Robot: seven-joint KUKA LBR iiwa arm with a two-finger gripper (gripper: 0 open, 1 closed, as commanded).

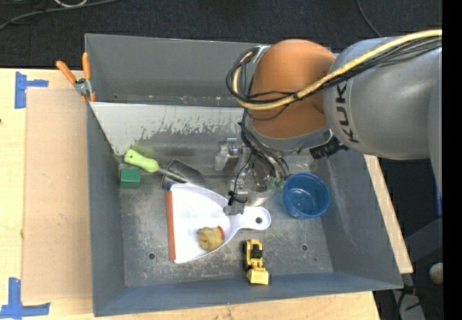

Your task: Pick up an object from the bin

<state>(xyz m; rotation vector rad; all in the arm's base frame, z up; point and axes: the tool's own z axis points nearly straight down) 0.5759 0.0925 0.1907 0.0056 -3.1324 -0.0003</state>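
One pincer (236,203) hangs low at the middle of the grey metal bin (107,225), its tip at the neck of a white plastic dustpan with an orange edge (189,212). Whether it is apart or together cannot be told. A tan lump (210,237) lies on the pan. A yellow toy digger (254,262) sits near the handle, with a round blue cup (305,196) alongside.

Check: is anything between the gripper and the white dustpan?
Nothing visible is. The gripper is right at the handle end of the dustpan. The tan lump lies inside the pan; the blue cup and yellow toy lie apart from it.
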